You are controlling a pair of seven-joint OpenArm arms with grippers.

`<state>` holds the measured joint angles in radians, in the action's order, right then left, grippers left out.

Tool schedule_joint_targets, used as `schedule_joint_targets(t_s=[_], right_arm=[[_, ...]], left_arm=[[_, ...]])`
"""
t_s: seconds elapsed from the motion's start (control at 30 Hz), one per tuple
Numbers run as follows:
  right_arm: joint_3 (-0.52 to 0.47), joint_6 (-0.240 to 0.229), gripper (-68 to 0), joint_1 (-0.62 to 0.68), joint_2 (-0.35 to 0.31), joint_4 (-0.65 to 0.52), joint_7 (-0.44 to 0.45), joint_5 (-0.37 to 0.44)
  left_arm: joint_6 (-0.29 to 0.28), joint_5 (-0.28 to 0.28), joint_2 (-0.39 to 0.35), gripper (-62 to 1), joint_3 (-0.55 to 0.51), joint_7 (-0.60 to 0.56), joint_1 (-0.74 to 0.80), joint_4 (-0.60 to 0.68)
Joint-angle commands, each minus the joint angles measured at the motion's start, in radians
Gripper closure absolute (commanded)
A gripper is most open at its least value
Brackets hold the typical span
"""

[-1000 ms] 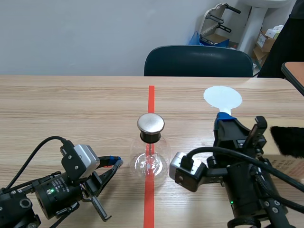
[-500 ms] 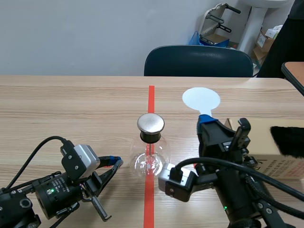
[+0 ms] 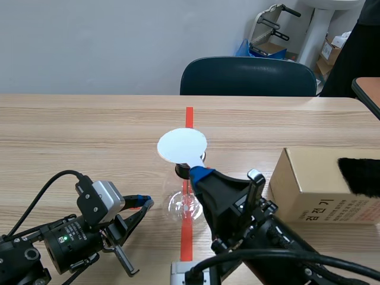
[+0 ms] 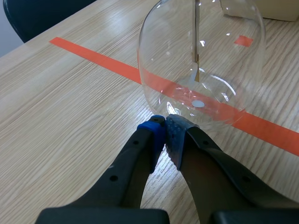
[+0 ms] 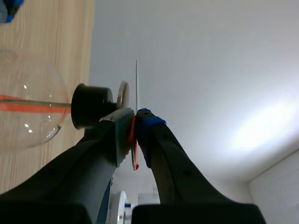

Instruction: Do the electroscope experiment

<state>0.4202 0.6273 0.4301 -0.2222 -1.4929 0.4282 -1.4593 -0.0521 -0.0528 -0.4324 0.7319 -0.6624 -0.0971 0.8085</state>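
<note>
Charging step, as judged: right end effector point(image 3: 199, 173), clamped on disc point(image 3: 181, 145), holds it over flask point(image 3: 185, 205) cap point(image 5: 123, 93); next, probably gentle contact. Left end effector point(image 3: 144, 203), closed empty, sits at the flask's 9 o'clock.

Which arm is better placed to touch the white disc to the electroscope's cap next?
Right. The right gripper is shut on the white disc, which hangs right by the metal cap of the electroscope. The left gripper, shut on nothing, sits low at its glass bulb.
</note>
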Motion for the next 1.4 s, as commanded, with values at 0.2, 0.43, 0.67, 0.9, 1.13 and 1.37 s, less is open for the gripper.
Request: schedule_joint_targets(t_s=[0.2, 0.43, 0.67, 0.9, 1.13, 1.37], right_arm=[[-0.006, 0.008, -2.0, -0.011, -0.002, -0.008, 0.018, -0.002], [-0.006, 0.008, -2.0, -0.011, -0.003, -0.008, -0.089, -0.002], [-0.007, 0.008, -2.0, -0.011, -0.008, -0.008, -0.306, -0.002], [-0.007, 0.008, -2.0, -0.011, -0.008, -0.008, -0.494, -0.002], [-0.007, 0.008, -2.0, -0.011, -0.008, -0.008, -0.613, -0.002], [-0.006, 0.008, -2.0, -0.011, -0.008, -0.008, -0.632, -0.002]], left_arm=[[0.005, -0.006, 0.002, -4.0, -0.005, -0.013, 0.0, 0.016], [0.005, -0.006, 0.002, -4.0, -0.005, -0.013, 0.0, 0.016], [0.005, -0.006, 0.002, -4.0, -0.005, -0.013, 0.0, 0.016], [0.005, -0.006, 0.002, -4.0, -0.005, -0.013, 0.0, 0.016], [0.005, -0.006, 0.002, -4.0, -0.005, -0.013, 0.0, 0.016], [0.005, -0.006, 0.003, -4.0, -0.005, -0.013, 0.0, 0.016]])
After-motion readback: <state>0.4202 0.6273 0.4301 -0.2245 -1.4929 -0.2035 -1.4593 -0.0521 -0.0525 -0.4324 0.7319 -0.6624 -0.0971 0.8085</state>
